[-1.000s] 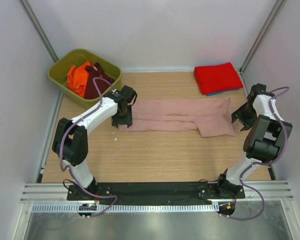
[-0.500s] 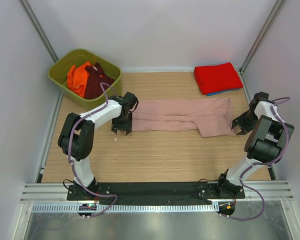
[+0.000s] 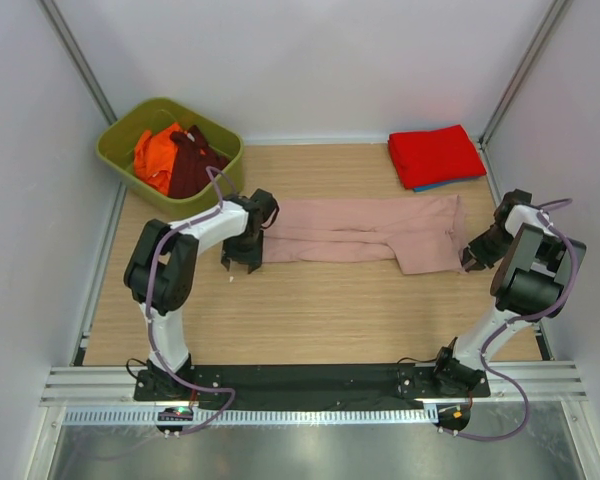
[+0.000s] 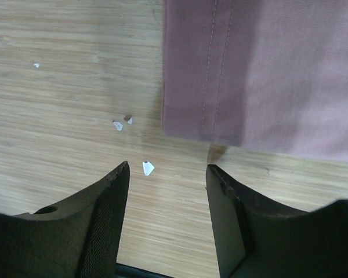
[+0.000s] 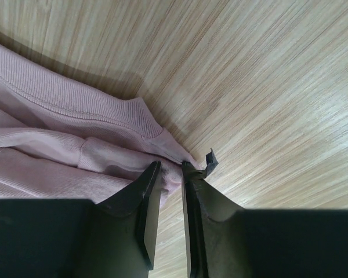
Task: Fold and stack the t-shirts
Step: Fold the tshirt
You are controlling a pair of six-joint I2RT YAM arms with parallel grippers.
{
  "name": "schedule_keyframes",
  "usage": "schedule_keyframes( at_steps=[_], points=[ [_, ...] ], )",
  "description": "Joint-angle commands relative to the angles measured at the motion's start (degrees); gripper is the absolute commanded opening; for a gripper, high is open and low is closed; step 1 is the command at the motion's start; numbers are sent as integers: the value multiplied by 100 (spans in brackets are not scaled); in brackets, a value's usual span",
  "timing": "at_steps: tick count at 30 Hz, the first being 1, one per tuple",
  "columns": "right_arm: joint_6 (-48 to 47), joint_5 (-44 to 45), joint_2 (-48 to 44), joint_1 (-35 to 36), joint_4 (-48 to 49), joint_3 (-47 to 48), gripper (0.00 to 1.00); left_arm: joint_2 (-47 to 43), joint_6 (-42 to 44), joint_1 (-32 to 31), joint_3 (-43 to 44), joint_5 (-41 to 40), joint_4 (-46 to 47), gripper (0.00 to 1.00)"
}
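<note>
The dusty-pink t-shirt (image 3: 360, 232) lies folded lengthwise into a long strip across the middle of the table. My left gripper (image 3: 245, 262) is open and empty just off the strip's near-left corner; the left wrist view shows the hem (image 4: 267, 75) beyond the open gripper (image 4: 167, 174). My right gripper (image 3: 472, 258) is at the strip's near-right corner. In the right wrist view it (image 5: 171, 168) is shut on a fold of the pink cloth (image 5: 58, 133) by the ribbed collar. A folded red t-shirt (image 3: 436, 155) lies on a blue one (image 3: 450, 184) at the back right.
A green bin (image 3: 115, 150) at the back left holds an orange t-shirt (image 3: 155, 160) and a maroon one (image 3: 192, 165). Small white scraps (image 4: 148, 168) lie on the wood by the left gripper. White walls stand close on both sides.
My left gripper has slid toward the near side, off the shirt's left end, and its elbow has swung inward. My right gripper has moved nearer and onto the shirt's right corner.
</note>
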Motion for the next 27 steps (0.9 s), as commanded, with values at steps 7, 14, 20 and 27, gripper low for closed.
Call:
schedule_keyframes(
  at_steps=[7,14,20,27],
  points=[
    [-172,69,25,-9,57,52,27,-489,-138,12,159,57,432,61],
    [-119,-1,236,-9,75,245,26,153,55,21,476,30,582,53],
    [-119,-37,218,9,162,122,19,373,302,48,371,-190,942,39],
    [-233,437,227,18,23,34,1,243,161,48,2,-155,934,2]
  ],
)
